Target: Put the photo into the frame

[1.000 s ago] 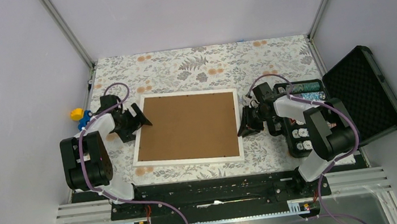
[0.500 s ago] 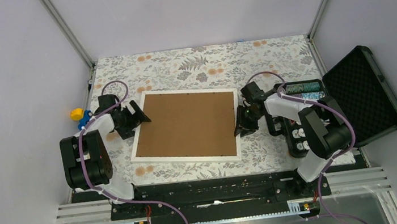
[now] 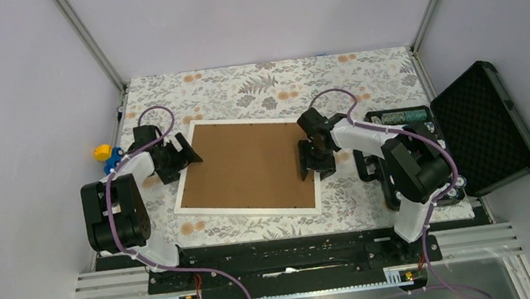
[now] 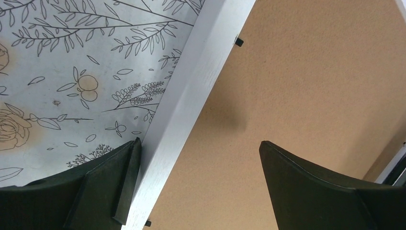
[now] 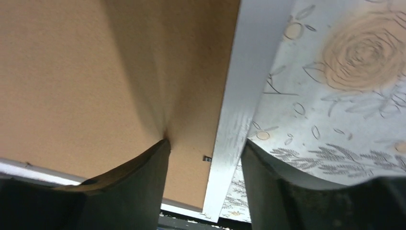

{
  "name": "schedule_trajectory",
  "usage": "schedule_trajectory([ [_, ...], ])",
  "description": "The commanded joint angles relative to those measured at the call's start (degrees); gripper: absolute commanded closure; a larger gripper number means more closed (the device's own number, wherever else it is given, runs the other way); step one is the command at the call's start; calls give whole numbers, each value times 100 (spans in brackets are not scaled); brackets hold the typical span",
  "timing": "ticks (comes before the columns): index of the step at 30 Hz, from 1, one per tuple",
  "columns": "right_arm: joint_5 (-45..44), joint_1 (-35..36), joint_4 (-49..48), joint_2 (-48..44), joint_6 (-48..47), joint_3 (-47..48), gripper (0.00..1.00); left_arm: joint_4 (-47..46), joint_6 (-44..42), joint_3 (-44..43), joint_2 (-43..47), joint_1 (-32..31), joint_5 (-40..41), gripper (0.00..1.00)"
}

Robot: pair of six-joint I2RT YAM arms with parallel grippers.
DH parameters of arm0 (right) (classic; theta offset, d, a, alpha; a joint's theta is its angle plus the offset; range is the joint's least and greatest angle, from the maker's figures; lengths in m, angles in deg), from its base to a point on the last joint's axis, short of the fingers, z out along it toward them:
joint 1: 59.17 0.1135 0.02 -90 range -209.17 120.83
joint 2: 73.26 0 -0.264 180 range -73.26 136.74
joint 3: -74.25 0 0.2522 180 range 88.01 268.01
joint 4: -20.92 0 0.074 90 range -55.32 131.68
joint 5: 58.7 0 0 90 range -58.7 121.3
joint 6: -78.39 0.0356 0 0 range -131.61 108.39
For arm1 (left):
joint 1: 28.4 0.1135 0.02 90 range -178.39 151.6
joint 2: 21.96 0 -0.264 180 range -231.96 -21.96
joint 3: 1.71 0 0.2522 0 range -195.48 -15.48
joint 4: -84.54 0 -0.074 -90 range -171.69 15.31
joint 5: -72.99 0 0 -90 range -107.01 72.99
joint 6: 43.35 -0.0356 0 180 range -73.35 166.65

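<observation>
Surroundings: pale lilac walls boxed in a counter [image 3: 270,88] covered with a floral print.
Around: an open black case [image 3: 484,122] sat at the right edge and a small yellow toy [image 3: 103,151] by the left edge. Both were well apart from the frame [image 3: 247,211].
Left arm: elbow folded back near its base, forearm reaching to the frame's left rail.
Left fingers [image 4: 105,187]: spread wide, holding nothing — one over the print just outside the white rail, the other over the backing board [image 3: 249,167].
Right arm: stretched leftward, wrist above the middle of the frame's right rail.
Right fingers [image 5: 134,182]: partway apart and empty, straddling that rail. One tip touched the board; the other stood beside the rail's outer edge.
Frame: flat on the middle of the counter, back upward — the brown board filled it, with small black tabs [image 4: 239,41] along the rim.
Axis: long side ran left to right, slightly skewed, right end nearer the arms.
</observation>
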Motion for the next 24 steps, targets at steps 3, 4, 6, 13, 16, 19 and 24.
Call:
schedule_trajectory([
  [3, 987, -300, -962, -22, -493, -98, 23, 553, 84, 10, 333, -370, -885, 1],
  [4, 920, -401, -908, -175, -590, -77, 18, 572, 84, -63, 472, -371, -805, 1],
  [6, 968, -641, -851, -311, -787, -64, 13, 685, 80, -252, 748, -370, -552, 1],
  [13, 1161, -1189, -1019, -226, -1037, -83, 10, 1072, 172, -1038, 801, -280, 607, 1],
  [16, 1120, -1291, -1085, -108, -1047, 28, 10, 1025, 212, -1017, 314, -116, 754, 1],
  [19, 1026, -1316, -997, 150, -1089, 381, 10, 968, 362, -874, -167, -19, 405, 1],
  [24, 1055, -1320, -1097, 683, -1023, 970, 10, 461, 751, -70, -68, -155, -194, 1],
])
